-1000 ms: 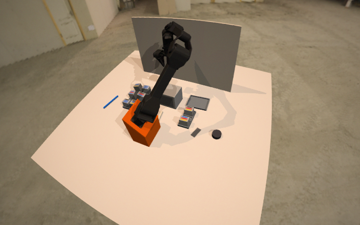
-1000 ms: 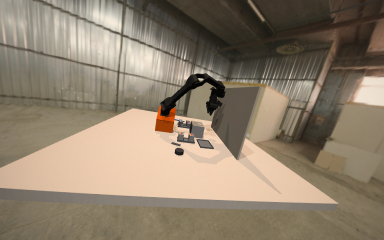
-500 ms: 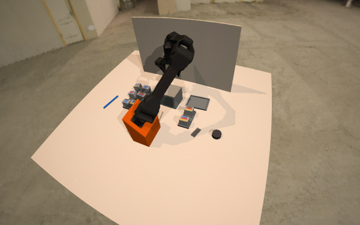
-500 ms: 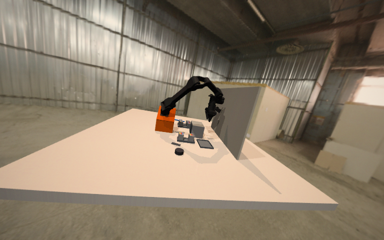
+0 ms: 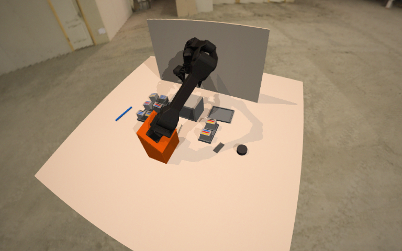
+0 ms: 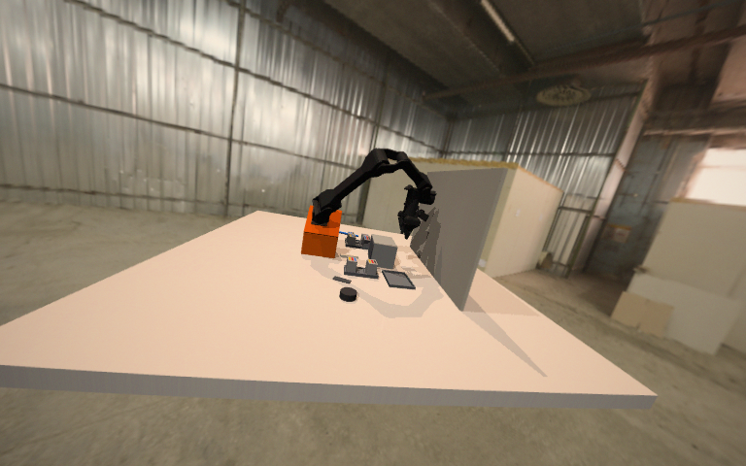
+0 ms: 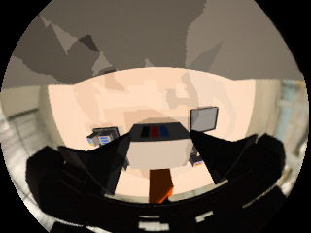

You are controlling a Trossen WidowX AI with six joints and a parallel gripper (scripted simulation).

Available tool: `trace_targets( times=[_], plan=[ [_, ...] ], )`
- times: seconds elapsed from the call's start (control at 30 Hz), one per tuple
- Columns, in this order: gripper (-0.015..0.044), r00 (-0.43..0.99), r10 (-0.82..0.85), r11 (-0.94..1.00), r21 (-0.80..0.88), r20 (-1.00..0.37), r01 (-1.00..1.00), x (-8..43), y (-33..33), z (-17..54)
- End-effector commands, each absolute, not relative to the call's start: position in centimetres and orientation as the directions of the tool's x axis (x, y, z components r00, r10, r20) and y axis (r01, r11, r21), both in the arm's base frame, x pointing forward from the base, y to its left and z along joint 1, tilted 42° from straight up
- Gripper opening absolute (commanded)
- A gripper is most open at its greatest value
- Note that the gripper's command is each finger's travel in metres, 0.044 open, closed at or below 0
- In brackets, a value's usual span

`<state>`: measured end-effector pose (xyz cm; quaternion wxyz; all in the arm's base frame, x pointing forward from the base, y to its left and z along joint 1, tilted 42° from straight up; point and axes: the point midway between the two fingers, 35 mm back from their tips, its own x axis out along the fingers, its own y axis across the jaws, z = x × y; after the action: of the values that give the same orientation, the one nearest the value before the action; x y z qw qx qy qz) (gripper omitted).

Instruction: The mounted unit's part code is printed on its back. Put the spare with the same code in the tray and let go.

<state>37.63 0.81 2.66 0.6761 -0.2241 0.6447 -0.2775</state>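
Observation:
The mounted unit (image 5: 193,109) (image 6: 383,250) (image 7: 155,151) is a grey box in the middle of the table. The wrist view shows its back face, which carries a dark label (image 7: 159,132) with coloured bars, red and blue among them. My gripper (image 5: 185,76) (image 6: 408,229) (image 7: 161,134) is open and empty. It hangs in the air behind the unit, between it and the grey panel, facing the unit's back. The dark flat tray (image 5: 221,114) (image 6: 397,279) (image 7: 205,118) lies right of the unit. Two spares (image 5: 211,123) (image 5: 206,134) (image 6: 352,264) sit in front of the tray. Several more spares (image 5: 154,104) (image 6: 357,238) (image 7: 104,136) are clustered left of the unit.
A tall grey panel (image 5: 240,61) (image 6: 457,230) stands close behind my gripper. The orange arm base (image 5: 158,144) (image 6: 321,236) is in front of the unit. A blue pen (image 5: 123,113), a black puck (image 5: 242,149) (image 6: 348,294) and a small dark plate (image 5: 218,147) lie on the table.

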Motion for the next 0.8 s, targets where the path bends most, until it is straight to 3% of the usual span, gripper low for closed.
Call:
trace_targets(
  times=[0.0,0.1,0.27,0.4,0.63,0.77],
  plan=[
    [0.0440,0.014,-0.669,0.742,-0.666,-0.744,0.080,37.6,0.7,2.6],
    [0.0440,0.016,-0.665,0.747,-0.665,-0.747,-0.004,37.2,1.6,2.0],
    [0.0440,0.018,-0.646,0.611,-0.532,-0.763,-0.586,33.4,7.6,-2.5],
    [0.0440,0.015,-0.645,0.408,-0.360,-0.764,-0.839,30.5,10.5,-4.9],
    [0.0440,0.010,-0.657,0.001,-0.015,-0.754,-1.000,25.3,13.7,-8.1],
    [0.0440,0.010,-0.659,-0.040,0.022,-0.752,-0.999,24.8,14.0,-8.4]
  ],
)
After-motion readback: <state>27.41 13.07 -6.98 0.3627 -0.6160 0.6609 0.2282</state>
